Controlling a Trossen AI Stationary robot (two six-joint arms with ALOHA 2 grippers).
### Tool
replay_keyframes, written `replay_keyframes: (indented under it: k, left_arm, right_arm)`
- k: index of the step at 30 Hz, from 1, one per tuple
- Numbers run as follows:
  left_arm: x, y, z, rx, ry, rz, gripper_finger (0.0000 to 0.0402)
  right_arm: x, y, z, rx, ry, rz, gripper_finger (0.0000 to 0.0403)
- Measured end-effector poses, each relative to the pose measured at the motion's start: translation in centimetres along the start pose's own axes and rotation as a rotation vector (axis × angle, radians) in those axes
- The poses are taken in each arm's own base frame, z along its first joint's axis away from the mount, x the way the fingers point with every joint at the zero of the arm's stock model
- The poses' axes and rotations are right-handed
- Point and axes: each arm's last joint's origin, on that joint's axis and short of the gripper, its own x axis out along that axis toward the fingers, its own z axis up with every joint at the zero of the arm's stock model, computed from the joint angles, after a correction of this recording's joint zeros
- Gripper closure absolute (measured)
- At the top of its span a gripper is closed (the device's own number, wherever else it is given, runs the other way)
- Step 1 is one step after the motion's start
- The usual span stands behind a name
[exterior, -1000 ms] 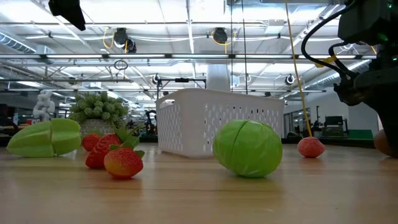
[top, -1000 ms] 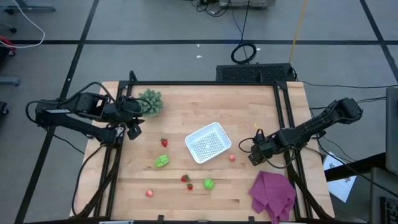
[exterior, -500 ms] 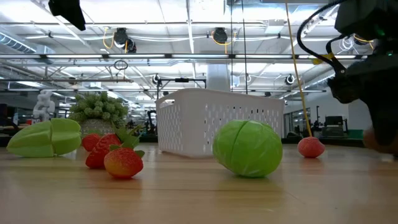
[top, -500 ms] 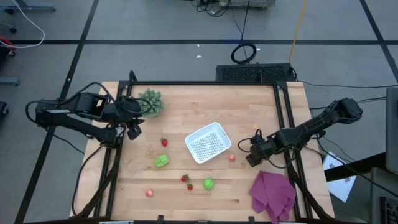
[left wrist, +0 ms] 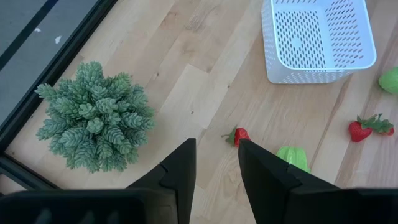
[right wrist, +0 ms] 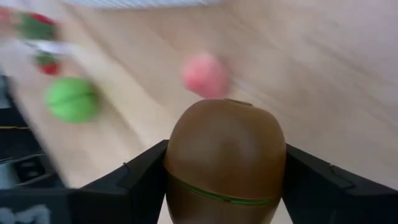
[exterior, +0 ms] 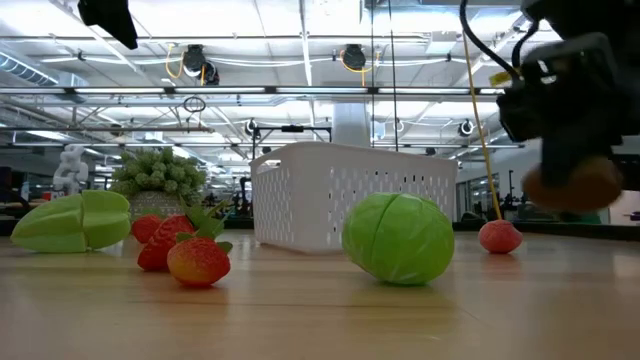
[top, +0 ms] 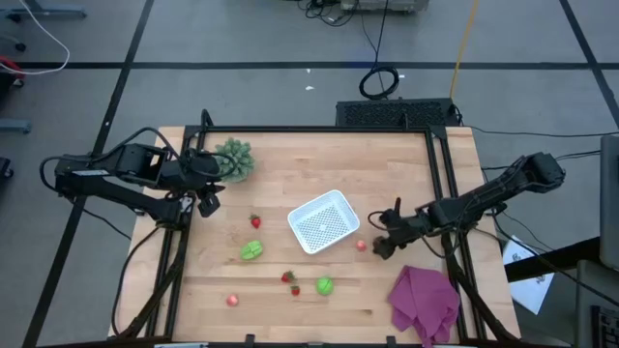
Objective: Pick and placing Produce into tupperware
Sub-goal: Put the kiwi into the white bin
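My right gripper point(top: 382, 246) is shut on a brown round produce piece point(right wrist: 224, 163), just right of a pink ball point(top: 361, 246) and of the white tupperware point(top: 324, 220). In the low view the brown piece point(exterior: 572, 185) hangs above the table. On the wood lie a strawberry point(top: 255, 221), a green leafy piece point(top: 251, 250), two strawberries point(top: 289, 279), a green round piece point(top: 325, 286) and another pink ball point(top: 232, 301). My left gripper point(top: 206, 199) waits over the table's far left, its fingers a narrow gap apart with nothing between them. My right gripper pinches the brown round piece by its two opposite sides point(right wrist: 177, 177) between its two fingers point(right wrist: 311, 183). The fingers slant down from the table's right side. The piece is lifted clear of the table.
A spiky green plant point(top: 234, 159) stands at the far left, close to my left gripper. A purple cloth point(top: 424, 302) lies at the near right corner. Bare wood shows between the tupperware and the far edge.
My right gripper has moved toward the table's left, nearer the pink ball and the tupperware, has risen a little and tipped its fingers less steeply. The brown piece, low by the table a second ago, now hangs clear above it.
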Motion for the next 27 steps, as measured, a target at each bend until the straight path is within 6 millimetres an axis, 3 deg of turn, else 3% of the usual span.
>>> replay_keyframes:
  k: [8, 14, 21, 27]
  left_arm:
    - [0.0, 0.0, 0.0, 0.000, 0.000, 0.000, 0.0277]
    - [0.0, 0.0, 0.0, 0.000, 0.000, 0.000, 0.0277]
    - [0.0, 0.0, 0.1, -0.002, -0.007, -0.004, 0.0277]
    - [0.0, -0.1, 0.2, -0.005, -0.025, -0.014, 0.0277]
  right_arm:
    - [-0.4, 2.1, 1.9, -0.115, -0.130, 0.240, 0.0163]
    - [-1.2, 3.9, 2.8, -0.236, -0.249, 0.428, 0.0154]
    - [-1.8, 4.1, 4.5, -0.316, -0.352, 0.443, 0.0161]
    - [-4.2, 6.9, 6.8, -0.458, -0.428, 0.464, 0.0160]
